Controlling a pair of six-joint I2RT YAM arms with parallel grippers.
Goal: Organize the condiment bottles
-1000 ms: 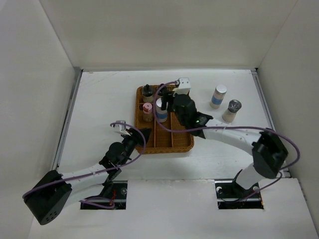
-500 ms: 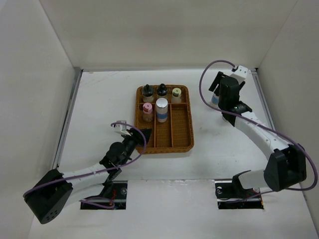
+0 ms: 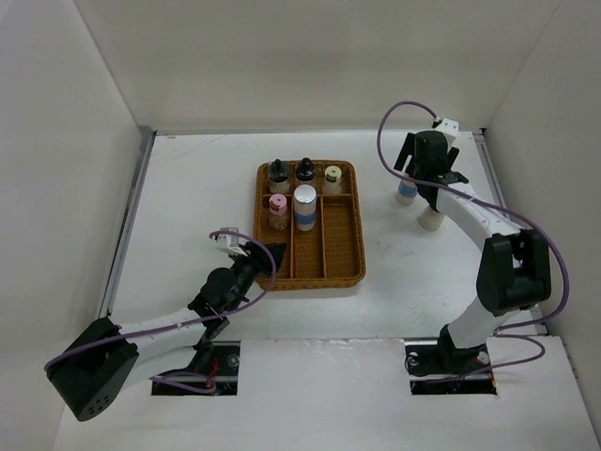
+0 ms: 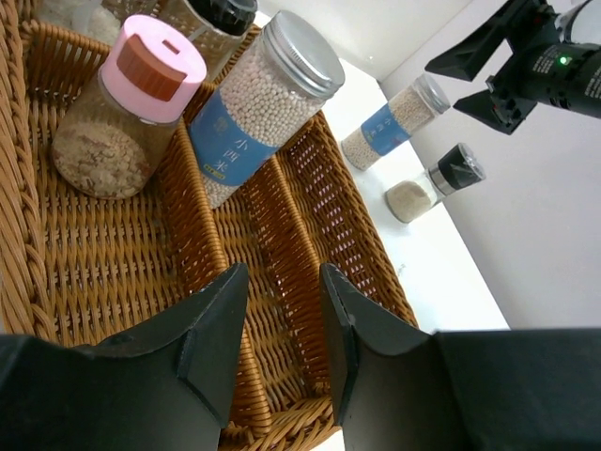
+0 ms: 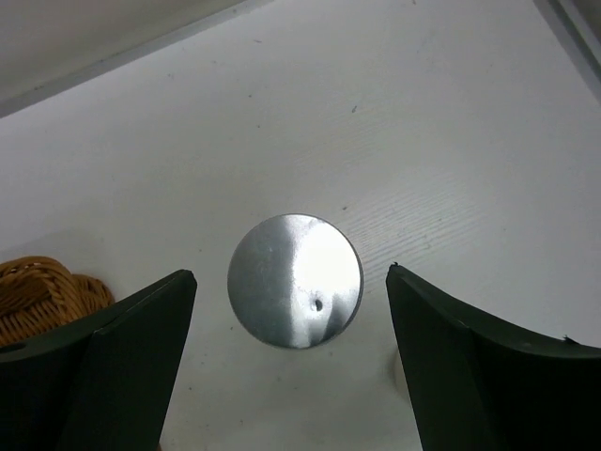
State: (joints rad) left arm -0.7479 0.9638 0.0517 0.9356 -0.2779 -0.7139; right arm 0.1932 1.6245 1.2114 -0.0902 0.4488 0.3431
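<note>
A: White-walled bay, white table (image 3: pixel 188 188). Wicker tray (image 3: pixel 343 246) sits mid-table, with long lanes and a row of cells at the back.
B: Arms?
A: Right gripper (image 3: pixel 423 172) is out to the right of the tray, over the loose blue-label bottle (image 5: pixel 295 280). Jaws are wide apart. The bottle's silver cap shows between the fingers and touches neither, so nothing is held. Left gripper (image 3: pixel 272 252) is at the tray's near-left corner, jaws a narrow slot apart, nothing in them.
B: Bottles?
A: Five in the tray. Trayed blue-label bottle (image 3: pixel 305 208) is upright in the middle lane, with the pink-capped bottle (image 3: pixel 278 209) just left of it. Black-capped bottles (image 3: pixel 278 173), two of them, and the yellow-capped bottle (image 3: pixel 332 178) fill the back row. Shaker (image 4: pixel 418 193) stands on the table near the loose one, partly hidden by the right arm from above.
</note>
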